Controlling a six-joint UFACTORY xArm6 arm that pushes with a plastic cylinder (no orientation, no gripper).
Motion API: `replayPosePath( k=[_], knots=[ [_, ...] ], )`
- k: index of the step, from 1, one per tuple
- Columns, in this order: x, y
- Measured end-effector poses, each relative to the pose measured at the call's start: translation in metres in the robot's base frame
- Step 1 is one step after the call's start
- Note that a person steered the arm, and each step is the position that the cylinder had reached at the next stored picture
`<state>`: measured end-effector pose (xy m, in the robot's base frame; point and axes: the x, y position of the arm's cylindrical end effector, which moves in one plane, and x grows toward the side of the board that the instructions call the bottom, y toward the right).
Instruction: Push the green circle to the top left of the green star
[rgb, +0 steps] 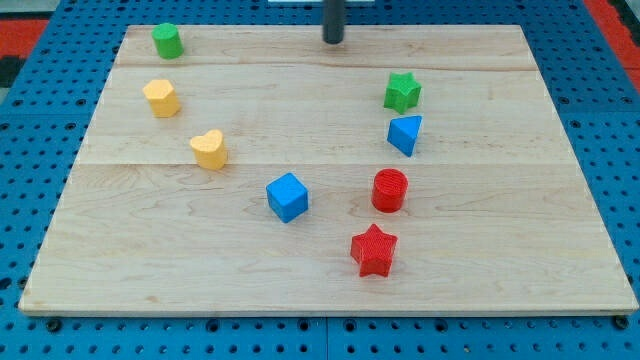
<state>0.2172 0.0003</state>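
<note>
Green circle (167, 41), a short upright cylinder, sits at the board's (480, 290) top-left corner.

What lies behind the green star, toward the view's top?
Behind the green star only bare board shows up to its top edge. My tip stands farther left near that edge, touching no block. The star hides a small patch of board directly behind it.

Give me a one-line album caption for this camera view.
My tip at the board's top edge, far from the green circle at top left and the green star at right.
</note>
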Motion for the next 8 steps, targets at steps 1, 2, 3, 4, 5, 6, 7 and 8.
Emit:
replayPosePath(
  k=[1, 2, 3, 4, 5, 6, 7, 8],
  knots=[
    [0.06, -0.088],
    [0.07, -0.204],
    [0.042, -0.225],
    [0.042, -0.235],
    [0.03, -0.235],
    [0.03, -0.235],
    [0.016, -0.259],
    [-0.011, -0.257]
  ],
)
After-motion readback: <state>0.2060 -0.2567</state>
